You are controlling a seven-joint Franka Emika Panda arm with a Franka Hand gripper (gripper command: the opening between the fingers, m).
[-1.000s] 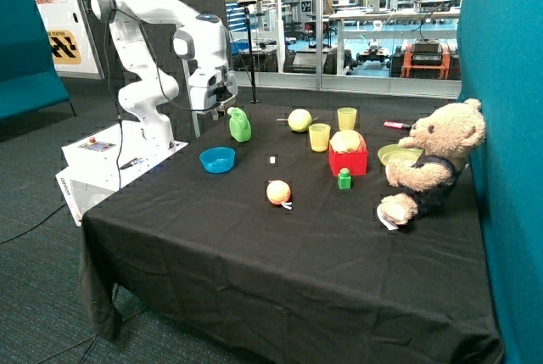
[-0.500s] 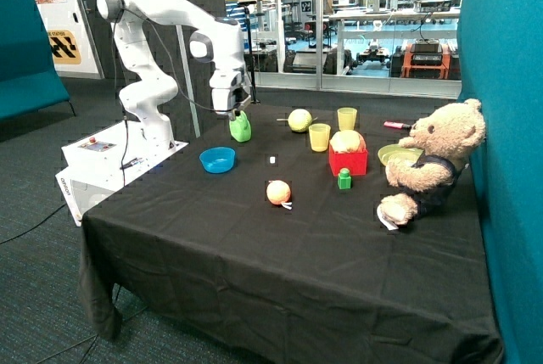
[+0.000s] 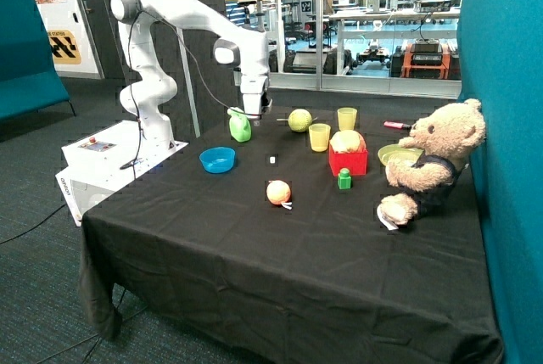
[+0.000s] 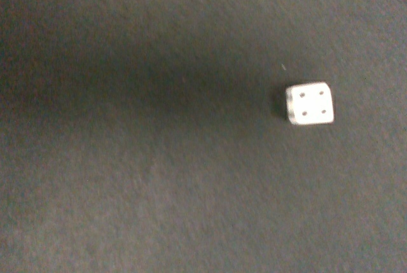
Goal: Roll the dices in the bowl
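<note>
A tiny white die lies on the black cloth near the middle of the table, between the blue bowl and the red box. The wrist view shows that die with four pips facing up, alone on the cloth. The bowl stands near the table edge on the robot's side, and I cannot make out anything inside it. My gripper hangs above the cloth beside the green jug, behind the die and well above it. It holds nothing that I can see.
A green jug stands right by the gripper. Further along are a yellow-green ball, two yellow cups, a red box with fruit, a green block, an orange fruit, a teddy bear and a yellow-green bowl.
The arm has swung from behind the blue bowl across the green jug toward the table's middle, and the gripper now hangs nearer the die.
</note>
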